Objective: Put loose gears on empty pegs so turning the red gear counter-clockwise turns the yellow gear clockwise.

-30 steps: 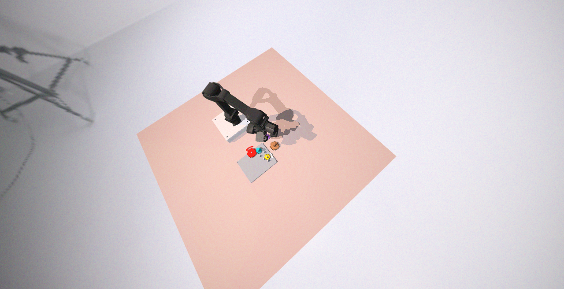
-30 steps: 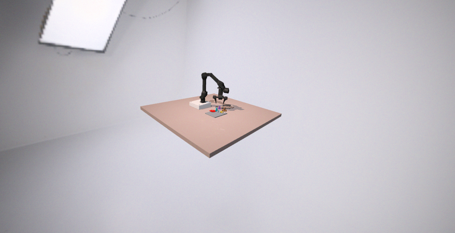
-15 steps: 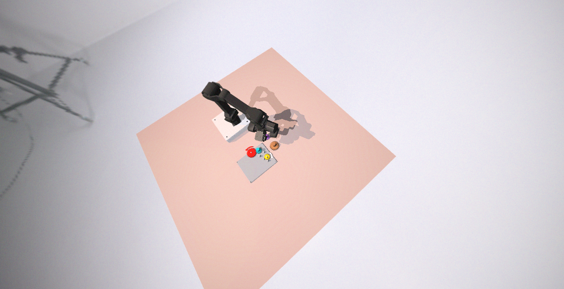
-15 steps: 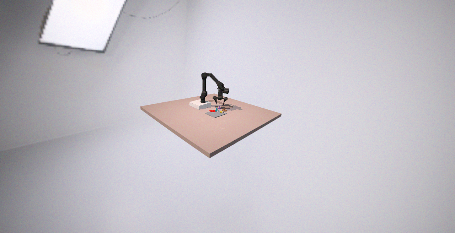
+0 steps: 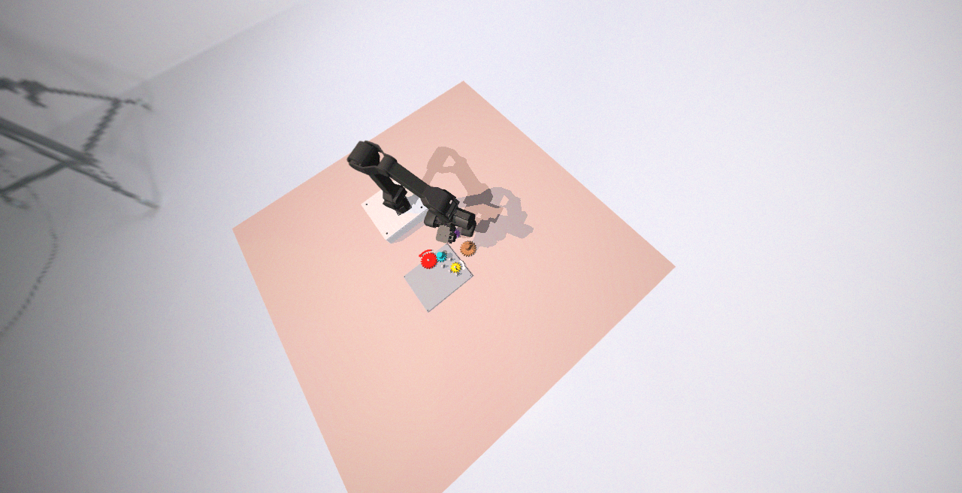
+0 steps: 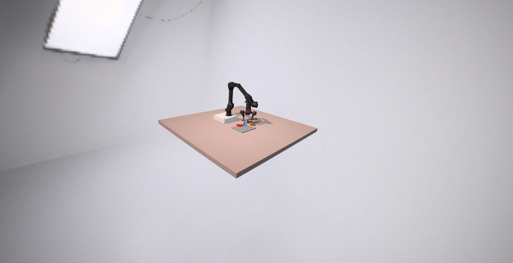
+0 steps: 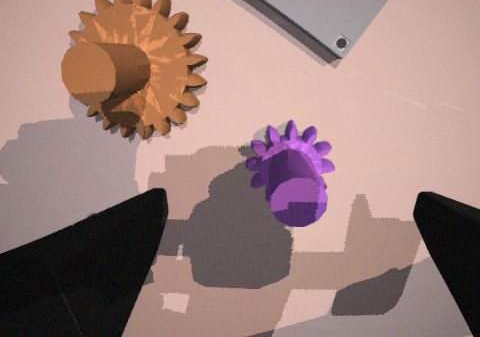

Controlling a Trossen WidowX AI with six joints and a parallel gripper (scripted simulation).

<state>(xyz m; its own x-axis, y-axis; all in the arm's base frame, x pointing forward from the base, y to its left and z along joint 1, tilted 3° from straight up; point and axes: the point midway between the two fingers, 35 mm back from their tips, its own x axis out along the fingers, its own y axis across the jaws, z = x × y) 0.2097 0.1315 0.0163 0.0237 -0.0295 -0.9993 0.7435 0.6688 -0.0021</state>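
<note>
My gripper (image 6: 247, 118) (image 7: 292, 203) is open and empty, fingers wide on either side of the loose purple gear (image 5: 457, 233) (image 6: 247, 122) (image 7: 299, 192), above it. The purple gear stands upright on the table off the corner of the grey board (image 5: 434, 286) (image 6: 243, 129) (image 7: 300, 7). A loose orange-brown gear (image 5: 467, 248) (image 6: 253, 123) (image 7: 170, 72) stands beside the board. On the board, a teal gear (image 5: 441, 256) (image 6: 244, 123) is beside the red gear (image 5: 428, 262) (image 6: 239, 125). The yellow gear (image 5: 457, 267) (image 6: 249, 126) is further along, with small pegs around it.
The white robot base (image 5: 383, 221) (image 6: 225, 118) stands behind the board. The arm leans over from it, casting shadows on the pink table (image 5: 571, 254) (image 6: 200, 132). The red arrow (image 5: 424, 252) lies beside the red gear.
</note>
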